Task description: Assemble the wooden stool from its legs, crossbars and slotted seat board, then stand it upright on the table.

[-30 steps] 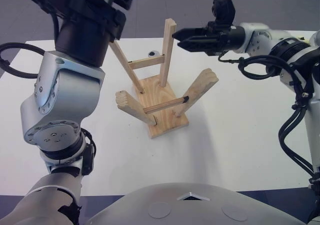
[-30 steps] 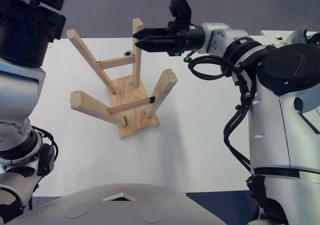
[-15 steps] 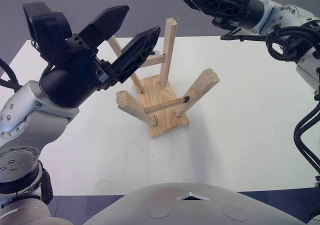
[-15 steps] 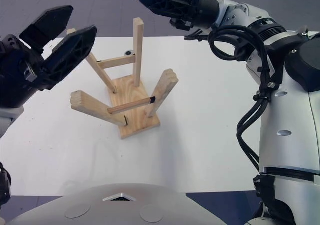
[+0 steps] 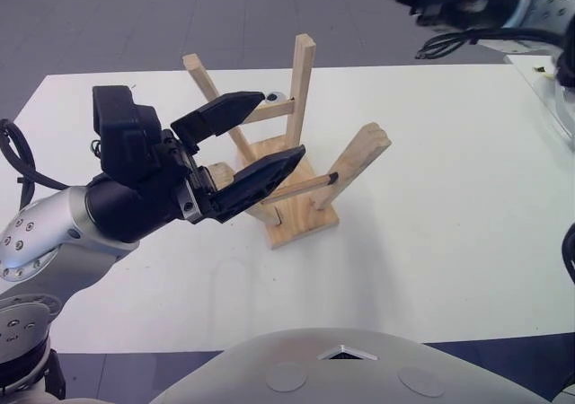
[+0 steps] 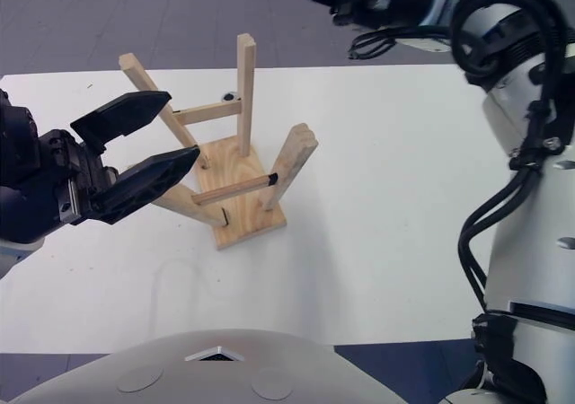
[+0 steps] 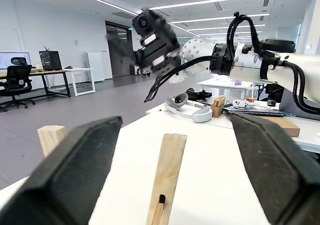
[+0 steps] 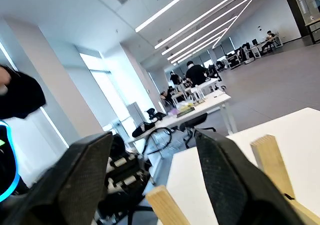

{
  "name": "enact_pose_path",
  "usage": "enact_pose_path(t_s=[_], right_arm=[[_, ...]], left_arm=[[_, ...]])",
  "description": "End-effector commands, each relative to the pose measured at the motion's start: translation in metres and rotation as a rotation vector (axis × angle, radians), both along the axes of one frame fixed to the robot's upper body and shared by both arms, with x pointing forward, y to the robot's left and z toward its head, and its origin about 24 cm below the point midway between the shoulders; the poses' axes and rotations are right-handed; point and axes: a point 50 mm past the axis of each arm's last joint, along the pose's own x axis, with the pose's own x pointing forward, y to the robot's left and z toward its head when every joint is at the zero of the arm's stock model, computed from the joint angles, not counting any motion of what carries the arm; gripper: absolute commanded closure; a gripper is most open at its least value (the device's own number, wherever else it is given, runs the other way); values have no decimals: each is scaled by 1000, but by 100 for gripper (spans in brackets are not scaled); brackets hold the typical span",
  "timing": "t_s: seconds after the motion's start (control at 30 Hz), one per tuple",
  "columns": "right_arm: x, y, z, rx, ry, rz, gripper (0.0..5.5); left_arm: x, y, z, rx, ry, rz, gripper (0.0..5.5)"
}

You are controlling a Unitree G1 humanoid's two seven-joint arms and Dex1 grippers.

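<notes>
Stool: it's sitting upside down at centre frame, stool (image 5: 292,197) with its seat board (image 5: 304,220) flat on the tabletop (image 5: 431,197) and four legs sticking up and splaying out.
Long axes: the tall leg (image 5: 302,90) runs nearly straight up the frame. The right leg (image 5: 357,163) leans toward the upper right, and the far leg (image 5: 214,94) leans toward the upper left.
Crossbars: the upper crossbar (image 5: 272,109) joins the two far legs. The lower crossbar (image 5: 305,187) with its dark end meets the right leg.
Left pincer: your left pincer (image 5: 280,126) is spread wide and holding nothing. It hangs centre-left, just beside the stool, with its tips pointing right at the legs.
Right pincer: in its wrist view your right pincer (image 8: 152,145) is also spread and empty. In the head views it sits high in the upper right corner, well apart from the stool.
Nearer arm: the left one, clearly. The stool lies straight ahead of its open fingers, to the right in the frame.
Key relation: the near left leg is largely hidden behind the left pincer in the head views, so you can't tell from there whether the fingers straddle it or sit in front.
Left wrist view adds: the right leg stands in the gap between the two fingers, farther off, with a second leg tip (image 7: 50,137) at the left edge. No wood is touching either pad there.
Right wrist view adds: two leg tops poke up at the lower edge, below the fingers.
Judgement: the stool looks assembled and needs turning over, so close on a leg across its long axis.
</notes>
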Motion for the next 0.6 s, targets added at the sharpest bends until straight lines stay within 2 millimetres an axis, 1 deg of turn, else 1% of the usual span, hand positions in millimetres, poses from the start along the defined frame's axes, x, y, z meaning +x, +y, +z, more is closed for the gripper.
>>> enact_pose_path(t_s=[0.03,0.07,0.1,0.13,0.2,0.23,0.27,0.33,0.4,0.47,0.57,0.6], right_arm=[[-22,11,-135,-253,-602,103,245],[-26,8,-142,-250,-635,102,245],[-26,6,-142,-236,-660,90,245],[-24,8,-136,-214,-677,73,245],[-13,18,-105,-146,-694,37,245],[-6,26,-82,-100,-674,24,245],[-2,33,-64,-62,-652,22,245],[1,46,-40,-31,-536,54,245],[1,52,-31,-43,-437,88,245],[1,54,-28,-63,-379,106,245],[1,44,-22,-104,-267,98,245],[1,39,-14,-94,-208,91,245]], left_arm=[[7,9,-2,51,-14,38,150],[8,11,-3,55,-13,41,150],[8,14,-5,58,-9,46,150],[9,17,-7,60,-4,55,150],[10,27,-12,65,10,90,150],[10,31,-15,70,16,106,150],[11,34,-17,74,19,116,150],[12,37,-21,85,16,112,150],[14,36,-23,97,7,100,150],[17,36,-23,108,-2,90,150],[19,37,-23,116,-10,86,150],[20,38,-23,122,-12,88,150]])
